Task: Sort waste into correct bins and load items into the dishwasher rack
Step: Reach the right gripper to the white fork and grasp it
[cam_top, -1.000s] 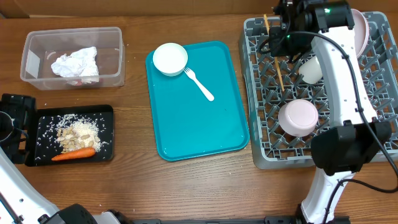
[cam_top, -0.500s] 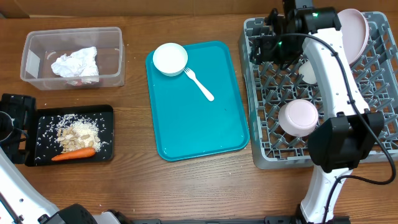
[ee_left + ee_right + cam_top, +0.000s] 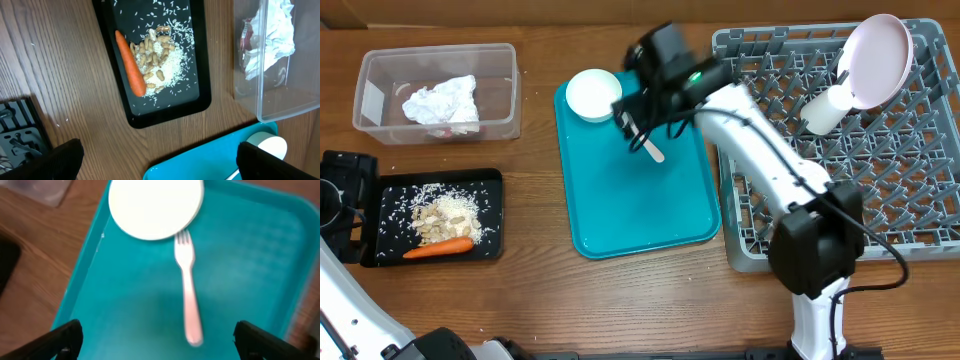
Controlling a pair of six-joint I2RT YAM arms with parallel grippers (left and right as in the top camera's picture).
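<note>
My right gripper (image 3: 640, 125) (image 3: 167, 337) hangs open over the teal tray (image 3: 630, 200), its fingers on either side of the white fork (image 3: 655, 150) (image 3: 187, 295) and not touching it. A white bowl (image 3: 593, 95) (image 3: 156, 205) sits by the fork's tines. The grey rack (image 3: 900, 190) at the right holds a plate (image 3: 878, 45) and a cup (image 3: 820, 110). The clear tub (image 3: 380, 70) holds the crumpled napkin (image 3: 440, 100) and a red wrapper (image 3: 247, 40). On the black tray (image 3: 390, 190) lie a carrot (image 3: 438, 247) (image 3: 130, 65), nuts and rice. Above the wood beside that tray, my left gripper (image 3: 160, 157) is open and empty.
The teal tray's raised rim (image 3: 82, 275) runs just left of my right gripper. The rack's upright pegs (image 3: 790, 70) stand close behind the right arm. Bare wood lies between the black tray and the teal tray (image 3: 215, 160).
My right gripper opened over the rack, then swung left across the table and now hangs above the fork on the teal tray. The left arm has not moved.
</note>
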